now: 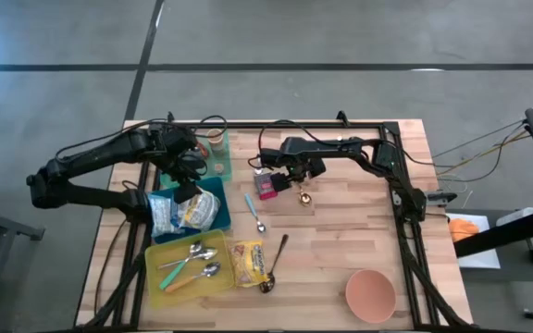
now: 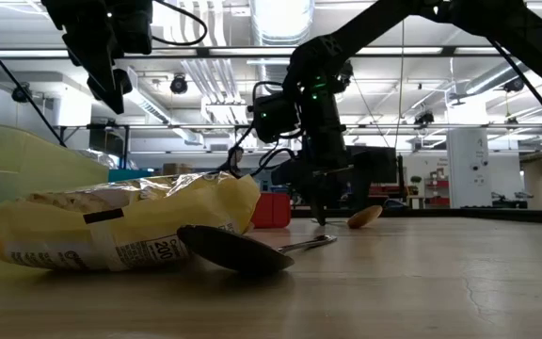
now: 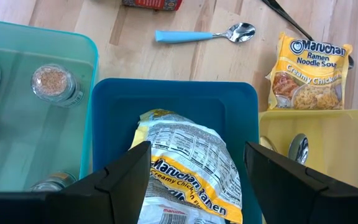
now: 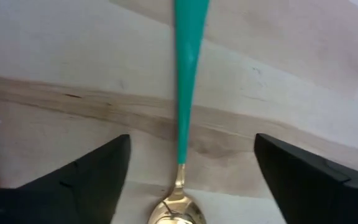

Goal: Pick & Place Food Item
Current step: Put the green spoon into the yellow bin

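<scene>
A yellow ramen packet (image 3: 191,162) lies flat in the blue bin (image 3: 173,93). My left gripper (image 3: 197,180) hangs open above it, clear of it. A second ramen packet (image 1: 248,262) lies on the table beside the yellow bin (image 1: 155,268). Near the table's middle lies a spoon (image 4: 184,93) with a teal handle and a gold bowl (image 1: 304,195). My right gripper (image 4: 191,186) points down over it, open, one finger on either side of the spoon where handle meets bowl, not touching it.
A red packet (image 1: 266,185) lies just left of my right gripper. A blue-handled spoon (image 1: 254,213) and a black spoon (image 1: 274,268) lie on the table. The teal bin (image 3: 17,124) holds jars; the yellow bin holds cutlery. A pink bowl (image 1: 370,294) stands near right.
</scene>
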Controlling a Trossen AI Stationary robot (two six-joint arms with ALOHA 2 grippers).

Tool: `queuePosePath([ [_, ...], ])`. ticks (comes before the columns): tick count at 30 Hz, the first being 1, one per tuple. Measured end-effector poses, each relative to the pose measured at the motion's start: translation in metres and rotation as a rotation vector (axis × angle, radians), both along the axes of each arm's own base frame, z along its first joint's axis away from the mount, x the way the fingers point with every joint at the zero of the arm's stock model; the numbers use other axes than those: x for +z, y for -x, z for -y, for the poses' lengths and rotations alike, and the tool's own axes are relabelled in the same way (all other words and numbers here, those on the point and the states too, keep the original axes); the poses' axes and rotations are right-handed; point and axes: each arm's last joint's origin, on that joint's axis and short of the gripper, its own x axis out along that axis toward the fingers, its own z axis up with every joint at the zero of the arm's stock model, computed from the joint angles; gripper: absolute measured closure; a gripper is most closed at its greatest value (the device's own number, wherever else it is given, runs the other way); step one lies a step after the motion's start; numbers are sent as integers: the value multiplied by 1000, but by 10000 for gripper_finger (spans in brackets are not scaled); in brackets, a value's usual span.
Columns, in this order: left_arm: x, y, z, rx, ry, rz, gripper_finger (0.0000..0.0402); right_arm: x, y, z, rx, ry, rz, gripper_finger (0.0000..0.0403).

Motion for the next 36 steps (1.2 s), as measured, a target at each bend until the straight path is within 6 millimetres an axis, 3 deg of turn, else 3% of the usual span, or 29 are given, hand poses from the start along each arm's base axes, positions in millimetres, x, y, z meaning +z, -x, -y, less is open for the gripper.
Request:
queuePosePath([
  [8,-1,2,1,0,11,-23,137,-9,-2,-2,109,-44,60,163],
  [21,-1,3,1,48,37,-38,137,-20,2,-3,170,-110,81,233],
  [36,-1,3,1,180,100,-58,137,-24,6,-5,291,-161,74,341],
])
